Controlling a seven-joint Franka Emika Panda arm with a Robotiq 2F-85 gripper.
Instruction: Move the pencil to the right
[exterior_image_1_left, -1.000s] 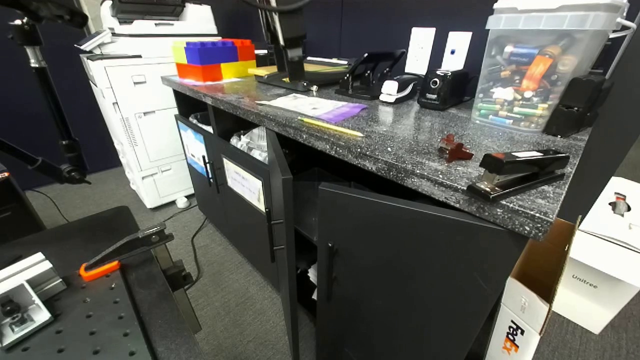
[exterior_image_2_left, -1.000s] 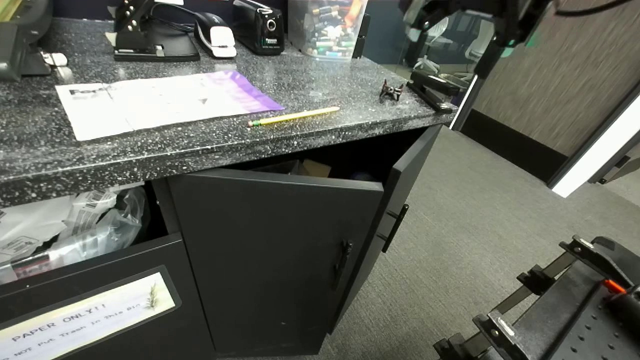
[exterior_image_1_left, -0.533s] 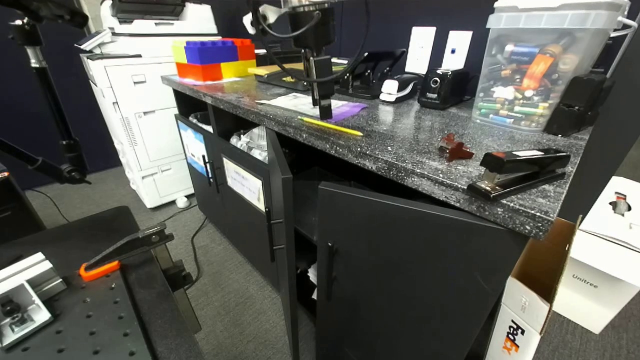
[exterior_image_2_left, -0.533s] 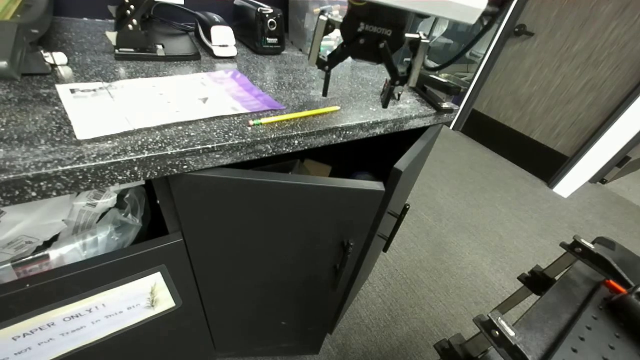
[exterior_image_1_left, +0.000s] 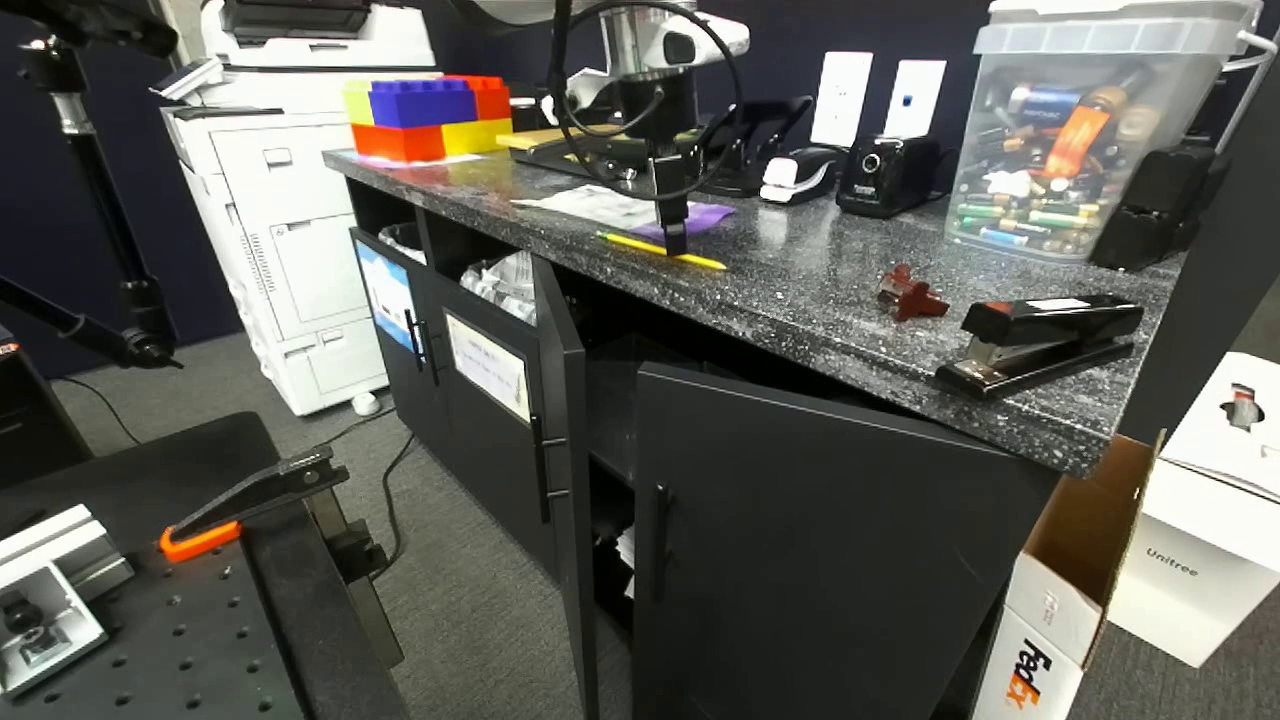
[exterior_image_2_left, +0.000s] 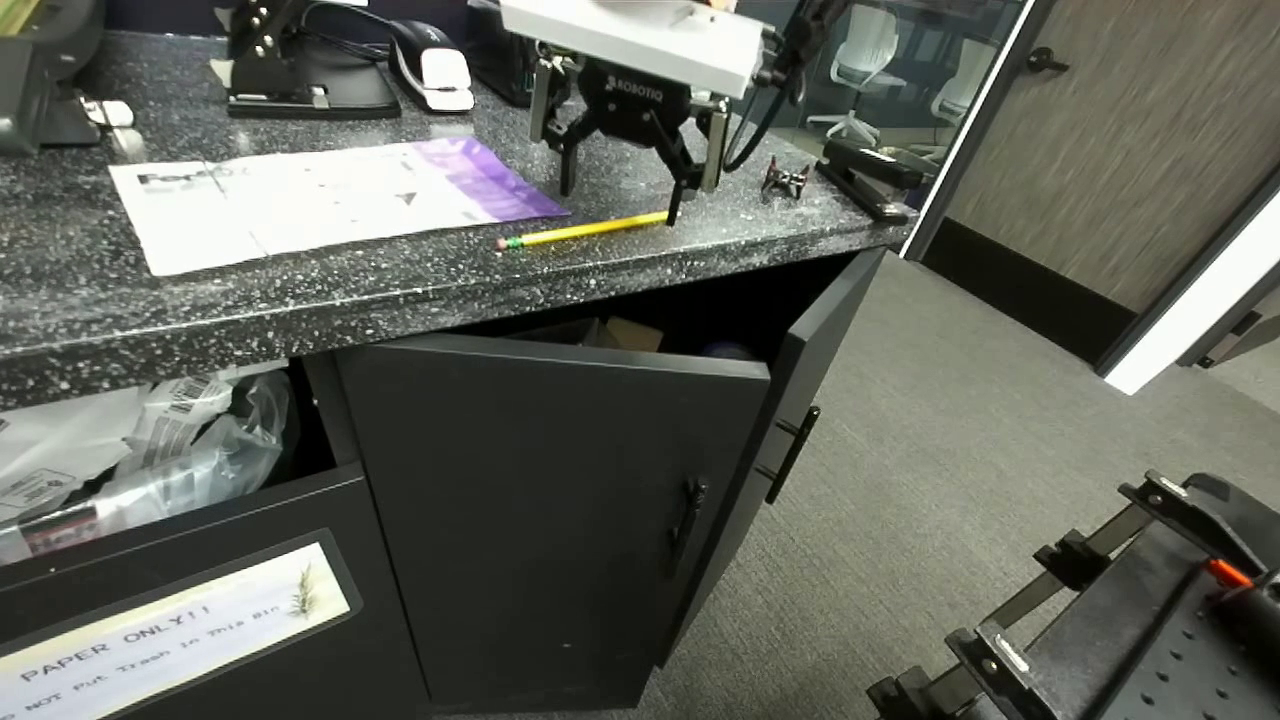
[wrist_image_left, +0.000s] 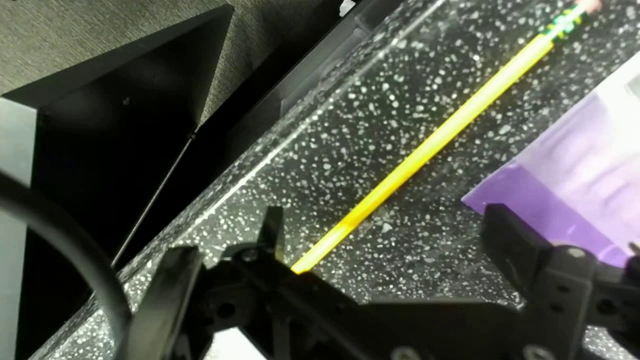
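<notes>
The claw is spread wide, empty, close by the pencil laid on the desk. At two o'clock in an exterior view, batteries are held in a clear tub.

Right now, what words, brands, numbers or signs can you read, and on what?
"ROBOTIQ" on the black housing above the open jaws.
"PAPER ONLY!!" on the framed sign.
"NOT Put Trash In This Bin" on that sign; start cut off.
"FedEx" on the open box.
"Unitree" on the white box beside it.
Too small, blurred or covered: print on the sheet, blue notice, pencil sharpener, stapler, batteries, bin papers, red label.
No numbers readable.
</notes>
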